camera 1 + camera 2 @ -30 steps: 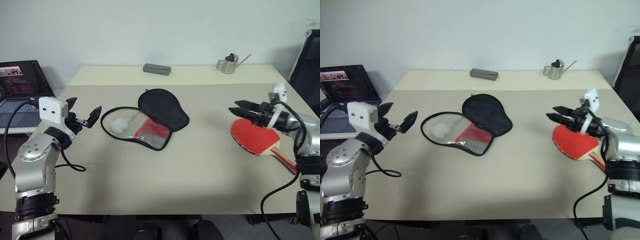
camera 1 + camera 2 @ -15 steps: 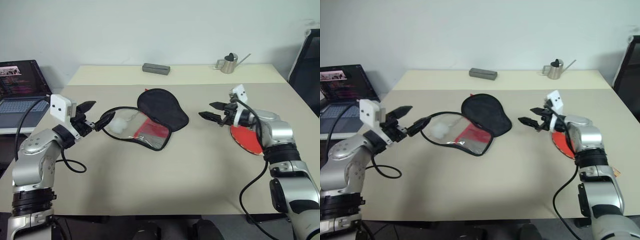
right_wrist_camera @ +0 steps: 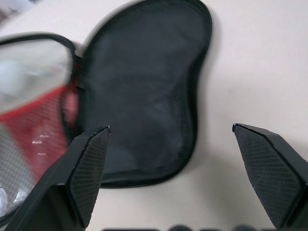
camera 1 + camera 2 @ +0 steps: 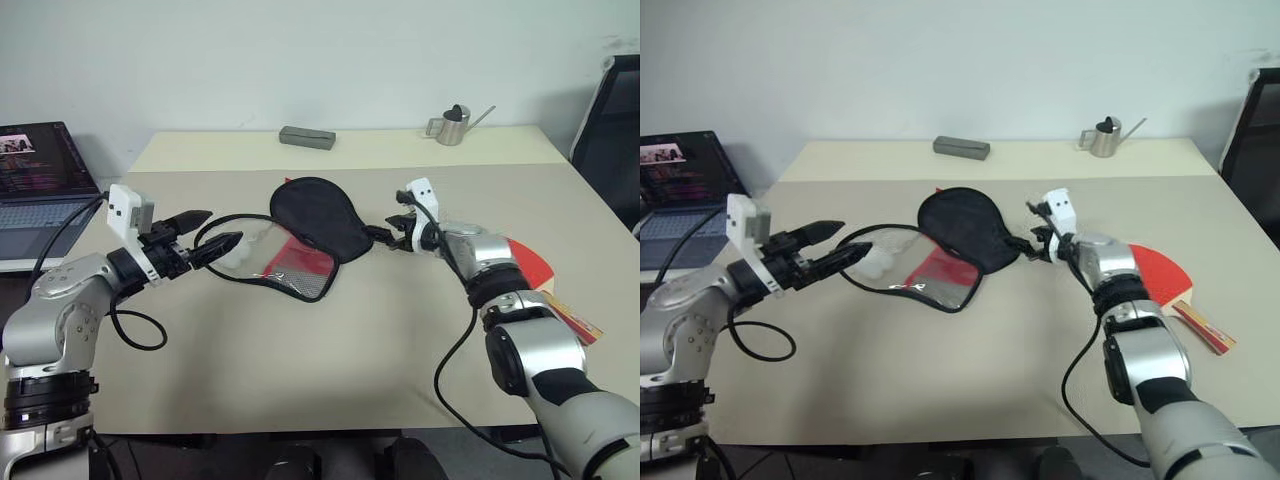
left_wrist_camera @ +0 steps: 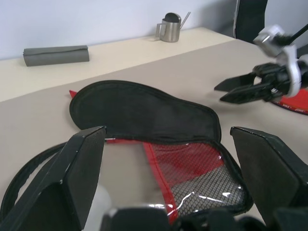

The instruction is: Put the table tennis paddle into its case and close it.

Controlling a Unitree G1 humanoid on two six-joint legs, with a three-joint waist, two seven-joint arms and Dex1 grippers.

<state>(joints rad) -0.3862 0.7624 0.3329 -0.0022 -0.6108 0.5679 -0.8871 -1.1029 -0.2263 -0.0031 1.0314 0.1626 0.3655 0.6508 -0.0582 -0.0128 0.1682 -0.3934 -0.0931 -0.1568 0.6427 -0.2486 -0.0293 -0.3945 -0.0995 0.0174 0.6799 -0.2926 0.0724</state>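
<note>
Case point(image 4: 300, 235) sits mid-table, unzipped and spread flat: black half toward the far side, red half w/ mesh pocket toward us, white pompom point(image 4: 236, 253) inside the clear part on the robot's left. We see the right gripper point(image 4: 385, 238) right at the black flap's edge, fingers spread wide, nothing between them; from the wrist view the black flap lies squarely between the two fingertips point(image 3: 86, 163). Touching or just short of it? We can't tell. Left gripper point(image 4: 212, 237) hangs at the opposite end of the case, jaws also wide apart, empty, tips over the zipper rim near the pompom. Its wrist cam looks across the mesh pocket to the other gripper beyond.

Paddle point(image 4: 530, 262) lies on the table well to the robot's right, behind the right forearm, red face up, striped handle pointing to the near-right edge. Not in the case yet.

Farther out: grey box point(image 4: 307, 137) and small metal watering can point(image 4: 452, 124) at the table's far side, laptop point(image 4: 40, 185) off the left edge, black chair point(image 4: 612, 130) at far right.
</note>
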